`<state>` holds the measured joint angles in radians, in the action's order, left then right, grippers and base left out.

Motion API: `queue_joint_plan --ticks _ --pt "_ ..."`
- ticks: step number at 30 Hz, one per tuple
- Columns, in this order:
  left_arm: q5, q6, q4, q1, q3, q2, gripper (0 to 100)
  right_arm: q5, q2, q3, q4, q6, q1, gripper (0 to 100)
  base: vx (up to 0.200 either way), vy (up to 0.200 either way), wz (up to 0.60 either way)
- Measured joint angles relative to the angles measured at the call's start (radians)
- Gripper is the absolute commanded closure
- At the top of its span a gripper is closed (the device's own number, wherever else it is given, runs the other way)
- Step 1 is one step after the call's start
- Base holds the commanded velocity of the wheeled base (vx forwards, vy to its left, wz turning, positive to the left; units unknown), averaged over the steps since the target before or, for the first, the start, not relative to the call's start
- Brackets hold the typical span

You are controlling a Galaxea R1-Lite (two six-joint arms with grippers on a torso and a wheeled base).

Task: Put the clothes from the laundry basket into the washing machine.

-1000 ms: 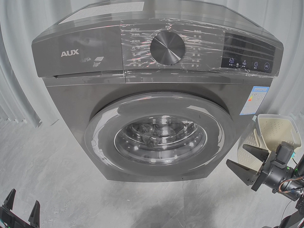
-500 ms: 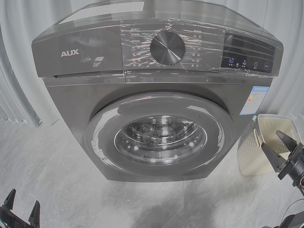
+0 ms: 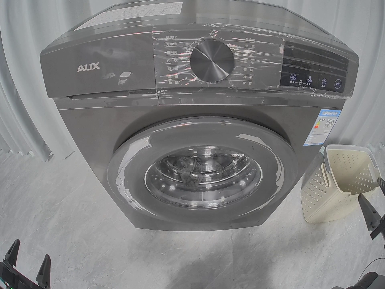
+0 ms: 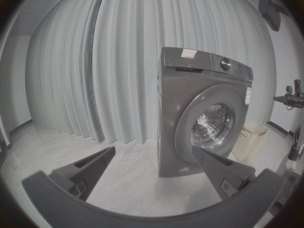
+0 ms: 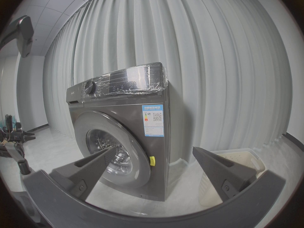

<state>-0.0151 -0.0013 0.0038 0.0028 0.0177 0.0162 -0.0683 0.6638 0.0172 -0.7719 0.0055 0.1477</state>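
Note:
The grey washing machine stands in front of me with its round door shut. Behind the glass, dark cloth lies in the drum. A cream perforated laundry basket stands on the floor at the machine's right corner, and its inside shows bare walls. My right gripper hangs open at the right edge of the head view, in front of the basket, holding nothing. My left gripper is low at the bottom left, open and empty. The machine and basket also show past my right gripper.
Pale curtains hang behind and beside the machine. Grey tiled floor spreads in front of it. In the left wrist view, my left gripper faces the machine and basket across the floor.
My right gripper has drawn back to the right, from in front of the basket to the edge of the head view. The left arm has kept still.

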Motion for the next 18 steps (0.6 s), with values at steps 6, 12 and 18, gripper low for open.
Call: queue_joint_plan --ticks 6,12,18 --pt "0.000 0.000 0.000 0.000 0.000 0.000 0 -0.042 -0.249 0.000 0.234 -0.012 -0.067 0 0.000 0.000 0.00" --pt "0.000 0.000 0.000 0.000 0.000 0.000 0 -0.061 -0.474 0.000 0.436 -0.014 -0.101 0 0.000 0.000 0.00" --pt "0.000 0.000 0.000 0.000 0.000 0.000 0 -0.051 -0.594 0.000 0.626 -0.011 -0.131 0 0.000 0.000 0.00"
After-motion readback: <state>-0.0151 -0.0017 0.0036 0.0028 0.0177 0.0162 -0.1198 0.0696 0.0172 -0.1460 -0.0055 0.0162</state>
